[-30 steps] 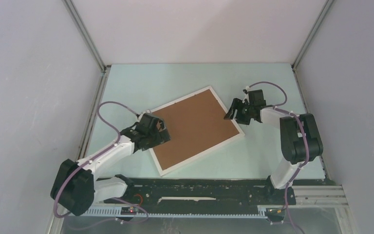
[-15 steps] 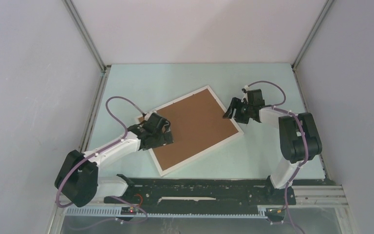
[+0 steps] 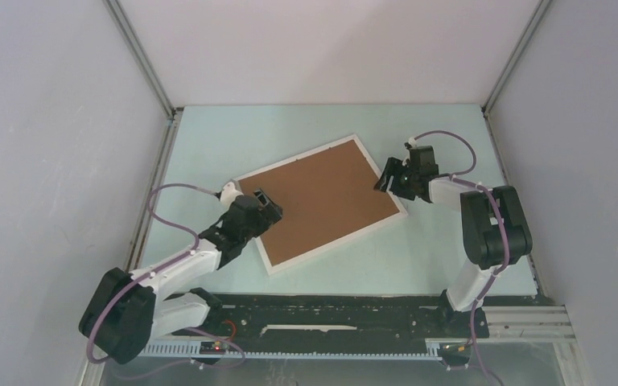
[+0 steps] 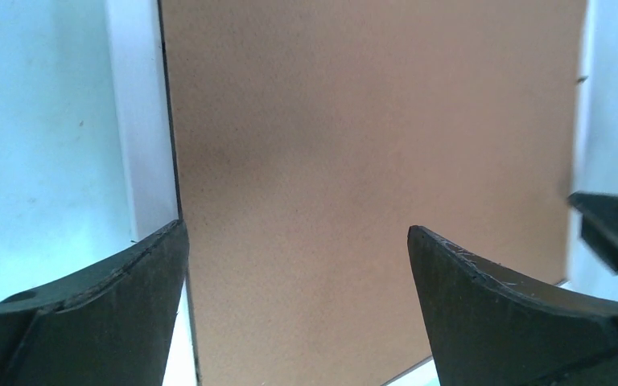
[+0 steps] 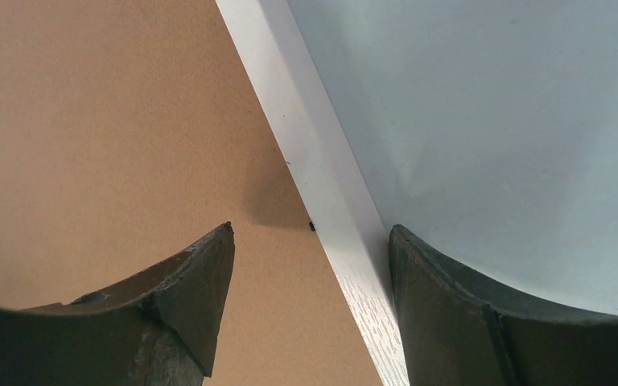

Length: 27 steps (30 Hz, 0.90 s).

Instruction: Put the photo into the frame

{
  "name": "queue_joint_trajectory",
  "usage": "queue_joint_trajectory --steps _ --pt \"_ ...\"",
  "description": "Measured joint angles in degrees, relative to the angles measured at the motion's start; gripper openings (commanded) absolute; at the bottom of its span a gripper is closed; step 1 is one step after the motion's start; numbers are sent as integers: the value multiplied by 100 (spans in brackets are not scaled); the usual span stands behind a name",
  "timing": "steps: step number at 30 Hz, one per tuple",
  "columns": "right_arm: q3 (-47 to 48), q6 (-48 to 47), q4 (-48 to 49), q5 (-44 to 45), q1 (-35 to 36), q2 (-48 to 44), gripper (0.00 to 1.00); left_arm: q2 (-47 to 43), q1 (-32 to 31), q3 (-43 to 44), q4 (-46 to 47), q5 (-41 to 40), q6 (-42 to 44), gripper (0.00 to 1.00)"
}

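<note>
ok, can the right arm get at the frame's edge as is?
Probably yes. The right hand is open and straddles the white rail of the frame, with the backing board on one side and the table on the other. Nothing shows in between.

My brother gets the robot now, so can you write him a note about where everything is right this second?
The left claw is open, low over the brown backing board, near one white side of the frame.
The right claw is open, straddling the opposite side of the frame.
The frame lies flat on the table, back up, and the board fills it.
The photo is not in view; it may be under the board.
Probably left to do: confirm the photo is inside and secure the back.
</note>
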Motion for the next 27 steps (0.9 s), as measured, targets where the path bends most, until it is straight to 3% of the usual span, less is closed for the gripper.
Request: queue_joint_trajectory --steps 5,10,18,27 --pt "-59 0 197 264 -2 0 75 168 85 -192 990 -118 -203 99" --pt "-98 4 317 310 0 2 74 299 85 -190 1165 -146 -151 98" --pt "-118 -2 367 330 -4 2 75 435 83 28 964 -87 107 99" --pt "-151 15 310 81 -166 -57 77 -400 210 7 457 498 140 100"
